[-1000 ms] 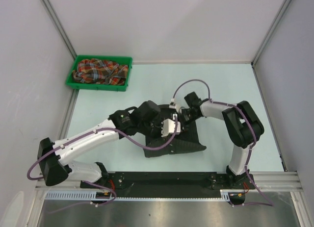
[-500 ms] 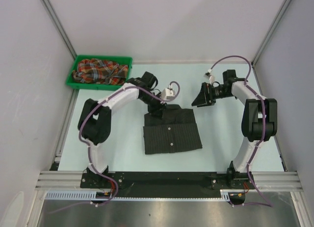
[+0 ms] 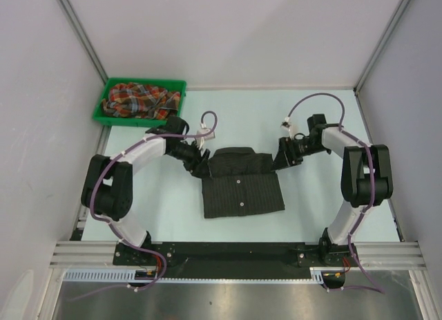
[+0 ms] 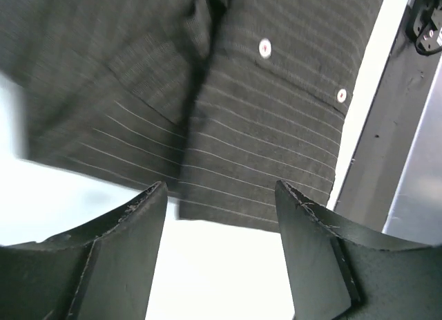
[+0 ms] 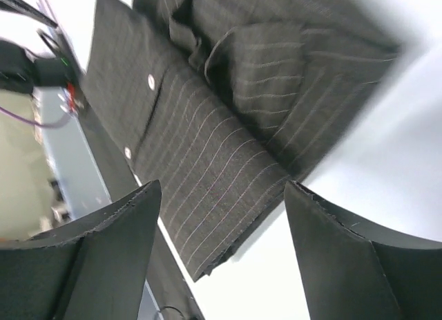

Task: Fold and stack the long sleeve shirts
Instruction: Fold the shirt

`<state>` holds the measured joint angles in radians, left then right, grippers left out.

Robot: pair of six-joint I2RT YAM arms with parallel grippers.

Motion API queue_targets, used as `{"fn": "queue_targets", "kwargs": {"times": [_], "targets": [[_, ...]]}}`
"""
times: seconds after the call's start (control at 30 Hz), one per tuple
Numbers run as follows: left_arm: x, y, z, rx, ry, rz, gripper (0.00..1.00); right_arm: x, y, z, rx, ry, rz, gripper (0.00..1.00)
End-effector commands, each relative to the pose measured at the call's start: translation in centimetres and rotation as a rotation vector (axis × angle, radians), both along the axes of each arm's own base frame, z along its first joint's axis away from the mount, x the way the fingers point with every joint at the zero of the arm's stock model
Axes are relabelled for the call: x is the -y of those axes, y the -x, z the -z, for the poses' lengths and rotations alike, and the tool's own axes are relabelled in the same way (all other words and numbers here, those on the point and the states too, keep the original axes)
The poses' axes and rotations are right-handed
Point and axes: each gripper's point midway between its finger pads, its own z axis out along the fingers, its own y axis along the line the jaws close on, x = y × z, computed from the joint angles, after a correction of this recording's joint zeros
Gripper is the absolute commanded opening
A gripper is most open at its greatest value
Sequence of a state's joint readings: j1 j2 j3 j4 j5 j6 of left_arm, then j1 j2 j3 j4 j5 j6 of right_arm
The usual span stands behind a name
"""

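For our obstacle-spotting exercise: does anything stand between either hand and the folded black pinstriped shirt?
Nothing visible does. The left hand and right hand sit open at opposite sides of the black pinstriped button-front shirt.

Pale table (image 3: pixel 318 209), white walls (image 3: pixel 228 36), metal corner posts (image 3: pixel 81 33).

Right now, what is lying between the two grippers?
The folded black pinstriped shirt lies between the left gripper and the right gripper, seen from the top camera.
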<state>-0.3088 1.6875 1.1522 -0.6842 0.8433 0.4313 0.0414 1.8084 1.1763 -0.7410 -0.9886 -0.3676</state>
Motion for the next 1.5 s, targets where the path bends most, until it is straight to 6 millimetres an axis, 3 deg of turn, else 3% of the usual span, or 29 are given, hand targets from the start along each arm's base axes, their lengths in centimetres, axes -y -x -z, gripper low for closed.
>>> {"fn": "queue_targets", "kwargs": {"times": [0.0, 0.17, 0.43, 0.57, 0.8, 0.97, 1.2, 1.3, 1.33, 1.37, 1.47], "targets": [[0.7, 0.5, 1.2, -0.044, 0.027, -0.051, 0.69, -0.4, 0.3, 1.2, 0.121, 0.102, -0.079, 0.76], [0.5, 0.7, 2.5, -0.083, 0.004, -0.058, 0.69, -0.9, 0.7, 3.4, 0.100, 0.125, -0.116, 0.70], [0.2, 1.4, 4.4, -0.133, -0.020, -0.054, 0.62, -0.8, 0.8, 4.5, 0.102, 0.153, -0.144, 0.58], [0.0, 1.6, 4.8, -0.144, -0.032, -0.051, 0.57, -0.7, 0.6, 4.7, 0.103, 0.170, -0.142, 0.59], [-0.3, 1.5, 4.9, -0.126, -0.048, -0.051, 0.60, 0.1, -1.0, 4.3, 0.133, 0.189, -0.099, 0.69], [-0.2, 1.5, 4.8, -0.133, -0.045, -0.047, 0.56, -1.0, 0.3, 3.4, 0.068, 0.124, -0.129, 0.51], [-0.3, 2.1, 4.6, -0.156, -0.042, -0.036, 0.55, -0.9, 1.5, 4.1, 0.006, 0.111, -0.152, 0.45], [-0.4, 2.1, 4.4, -0.144, -0.050, -0.033, 0.45, -0.8, 1.4, 3.7, 0.000, 0.095, -0.147, 0.22], [-0.4, 2.1, 4.4, -0.142, -0.050, -0.034, 0.35, -0.8, 1.4, 3.4, -0.001, 0.088, -0.143, 0.08], [-0.4, 1.9, 4.2, -0.138, -0.048, -0.036, 0.31, -0.8, 1.2, 2.7, 0.014, 0.083, -0.138, 0.01], [-0.7, 1.6, 3.5, -0.113, -0.052, -0.044, 0.16, -0.8, 0.5, 0.5, 0.071, 0.072, -0.116, 0.00]]}}
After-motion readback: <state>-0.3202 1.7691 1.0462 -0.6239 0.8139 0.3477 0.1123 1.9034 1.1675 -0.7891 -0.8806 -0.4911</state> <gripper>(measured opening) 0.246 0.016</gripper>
